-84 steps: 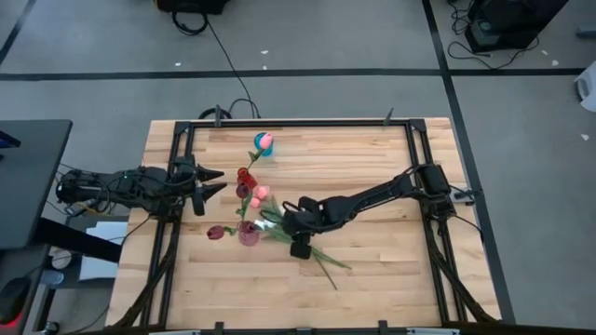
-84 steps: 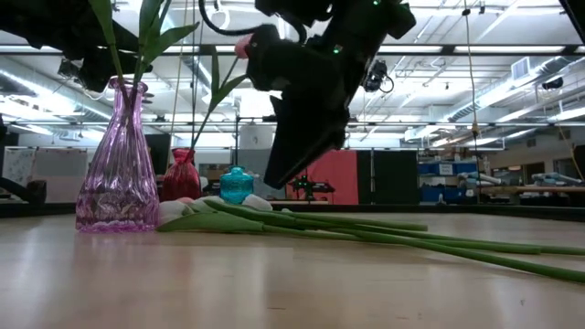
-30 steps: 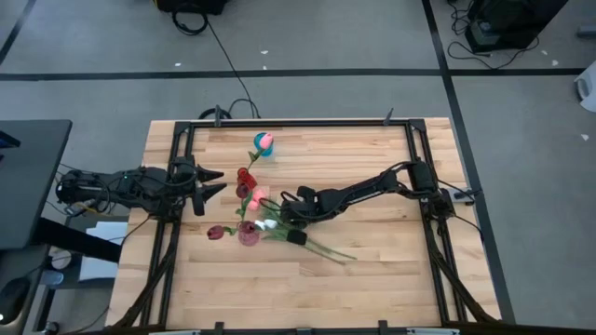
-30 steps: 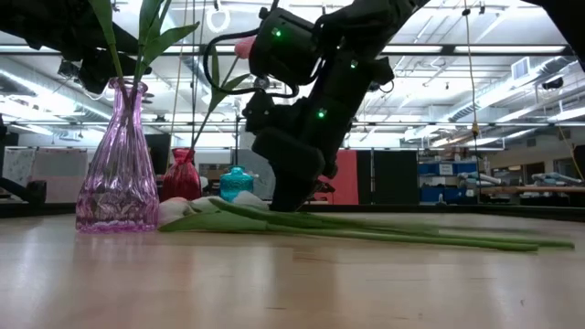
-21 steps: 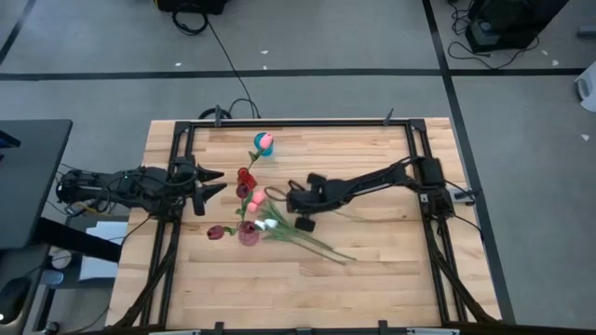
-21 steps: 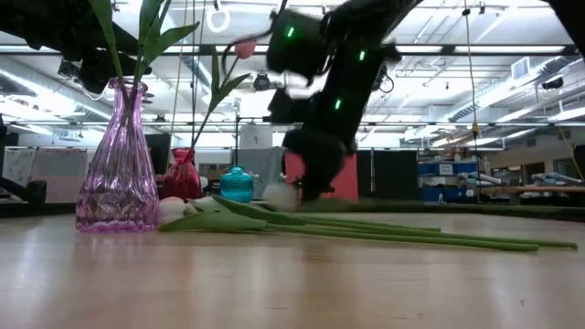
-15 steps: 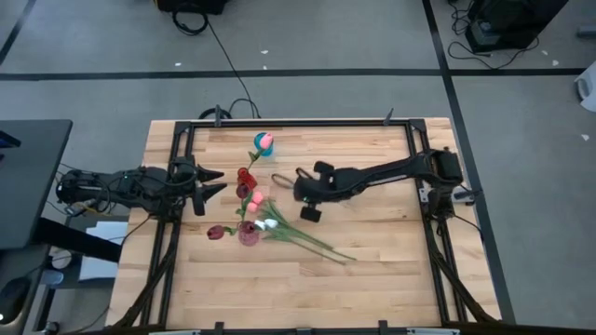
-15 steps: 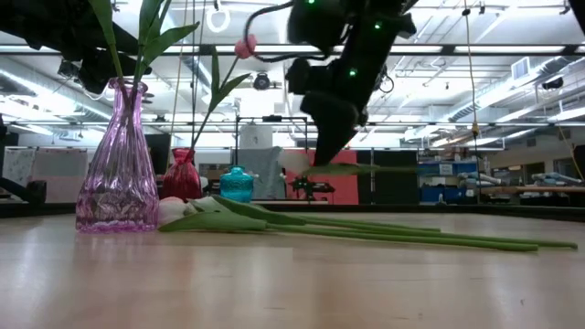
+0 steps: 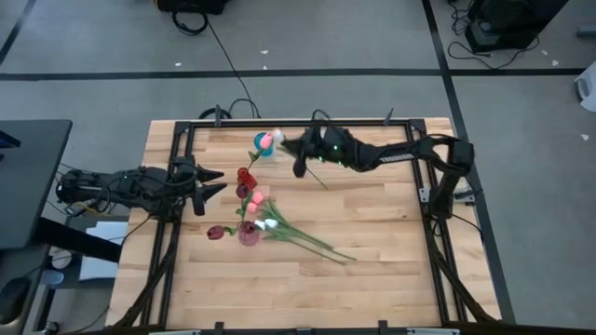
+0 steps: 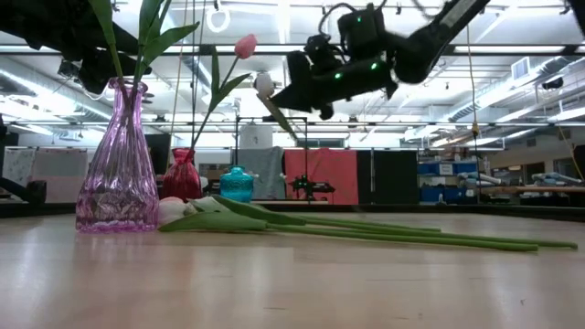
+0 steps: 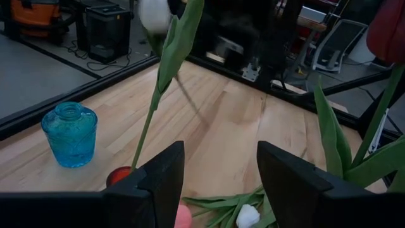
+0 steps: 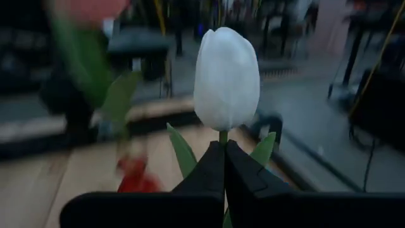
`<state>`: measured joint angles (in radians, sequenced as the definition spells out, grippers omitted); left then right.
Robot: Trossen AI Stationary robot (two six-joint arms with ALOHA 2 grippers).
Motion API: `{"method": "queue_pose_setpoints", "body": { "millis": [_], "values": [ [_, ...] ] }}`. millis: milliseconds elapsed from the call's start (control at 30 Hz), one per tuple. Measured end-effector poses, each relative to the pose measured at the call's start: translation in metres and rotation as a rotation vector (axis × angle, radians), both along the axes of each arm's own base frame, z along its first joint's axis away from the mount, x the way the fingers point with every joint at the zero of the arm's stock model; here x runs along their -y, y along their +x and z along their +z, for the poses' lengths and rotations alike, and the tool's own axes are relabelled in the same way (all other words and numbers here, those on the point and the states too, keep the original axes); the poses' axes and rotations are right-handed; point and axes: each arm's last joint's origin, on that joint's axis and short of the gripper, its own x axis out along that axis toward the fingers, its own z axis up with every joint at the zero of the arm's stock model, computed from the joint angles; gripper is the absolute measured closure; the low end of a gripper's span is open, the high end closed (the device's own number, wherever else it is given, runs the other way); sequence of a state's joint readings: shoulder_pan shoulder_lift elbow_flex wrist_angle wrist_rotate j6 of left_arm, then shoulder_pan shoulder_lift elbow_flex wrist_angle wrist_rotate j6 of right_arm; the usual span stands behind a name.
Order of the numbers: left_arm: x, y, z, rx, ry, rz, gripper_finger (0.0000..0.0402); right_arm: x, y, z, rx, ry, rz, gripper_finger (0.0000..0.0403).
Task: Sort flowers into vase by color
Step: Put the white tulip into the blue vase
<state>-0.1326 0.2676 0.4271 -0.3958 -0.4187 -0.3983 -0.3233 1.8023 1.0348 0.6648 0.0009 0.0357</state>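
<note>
My right gripper (image 9: 287,144) is high over the table's far side, next to the blue vase (image 9: 260,142), and is shut on a white tulip (image 12: 226,77). In the low view the tulip's head (image 10: 263,84) is up by the pink tulip (image 10: 245,46). The purple vase (image 10: 114,164) and the red vase (image 10: 181,175) hold flowers. More tulips (image 9: 298,234) lie flat on the wood, heads beside the purple vase. My left gripper (image 9: 212,182) waits open at the table's left side. My right gripper pinches the white tulip's stem (image 12: 223,140) just under the head, between its two fingertips. The fingers come about level from the table's right side. The tulip is lifted clear, its head past the fingertips and its stem (image 9: 318,177) trailing down and back under the gripper.
The blue vase (image 11: 69,134) stands near the table's far edge and the red vase (image 9: 244,175) is between it and the purple vase (image 9: 249,233). Black frame rails (image 9: 177,186) run along the table's left, right and far sides. Bare wood (image 9: 372,233) spreads to the right.
My right gripper has risen from the pile of lying tulips with one white tulip. It has gone toward the table's far edge and left, toward the blue vase. The tulip is lifted clear and has tipped from level to slanting. The other tulips stay on the wood.
</note>
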Motion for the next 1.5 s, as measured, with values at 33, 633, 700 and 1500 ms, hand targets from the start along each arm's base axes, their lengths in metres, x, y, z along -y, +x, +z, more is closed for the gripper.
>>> {"method": "queue_pose_setpoints", "body": {
  "millis": [33,633,700,1500],
  "values": [
    [0.000,0.000,0.000,0.000,0.001,0.000,0.0198,0.007,0.002,0.002,0.051,-0.007,-0.008,0.0395],
    [0.000,0.001,0.000,-0.008,0.011,0.021,0.0198,0.099,0.049,0.062,0.576,-0.151,0.112,0.0395],
    [-0.001,0.001,0.000,-0.008,0.011,0.021,0.0198,0.102,0.052,0.069,0.605,-0.170,0.112,0.0395],
    [-0.001,0.001,0.000,-0.014,0.034,0.016,0.0198,0.100,0.061,0.073,0.580,-0.217,0.062,0.0395]
  ]
}}
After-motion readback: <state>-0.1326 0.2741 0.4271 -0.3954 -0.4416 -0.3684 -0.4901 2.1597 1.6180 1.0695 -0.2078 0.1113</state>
